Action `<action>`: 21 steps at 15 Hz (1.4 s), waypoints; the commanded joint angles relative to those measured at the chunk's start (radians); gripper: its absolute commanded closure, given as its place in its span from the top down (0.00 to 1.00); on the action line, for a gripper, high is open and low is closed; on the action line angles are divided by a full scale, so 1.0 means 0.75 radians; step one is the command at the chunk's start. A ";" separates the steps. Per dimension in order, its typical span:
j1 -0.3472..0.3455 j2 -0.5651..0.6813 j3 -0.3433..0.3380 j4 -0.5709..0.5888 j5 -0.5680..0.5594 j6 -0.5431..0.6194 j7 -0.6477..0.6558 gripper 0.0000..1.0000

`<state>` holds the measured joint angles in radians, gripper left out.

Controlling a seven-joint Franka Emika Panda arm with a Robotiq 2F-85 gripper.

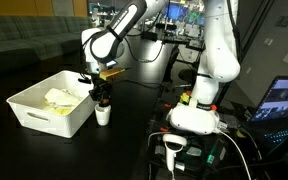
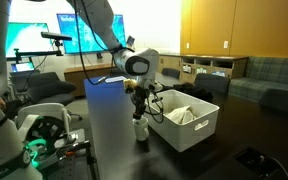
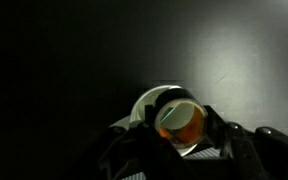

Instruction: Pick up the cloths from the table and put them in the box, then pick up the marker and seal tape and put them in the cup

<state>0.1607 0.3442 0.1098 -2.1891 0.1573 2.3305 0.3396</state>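
Matte black table (image 1: pixel 134 125) in an office-lab, monitors (image 2: pixel 39 38) glowing behind.

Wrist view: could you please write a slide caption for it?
Gripper holds the seal tape over the white cup on the black table.

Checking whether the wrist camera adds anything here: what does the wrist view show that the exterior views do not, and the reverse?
Only the wrist view: the amber seal tape up close, held between the fingers of the gripper right over the mouth of the cup. Only the exterior views: the box with the yellow cloth inside, the arm and the robot's base. Both: the cup, the gripper above it and the black table.
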 commanded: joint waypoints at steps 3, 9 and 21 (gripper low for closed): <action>-0.007 0.014 -0.008 0.051 0.037 -0.010 0.003 0.25; -0.002 0.043 -0.012 0.087 0.029 -0.024 0.002 0.25; 0.006 0.071 -0.013 0.072 0.029 -0.021 0.010 0.25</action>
<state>0.1588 0.3948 0.1023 -2.1489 0.1656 2.3272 0.3400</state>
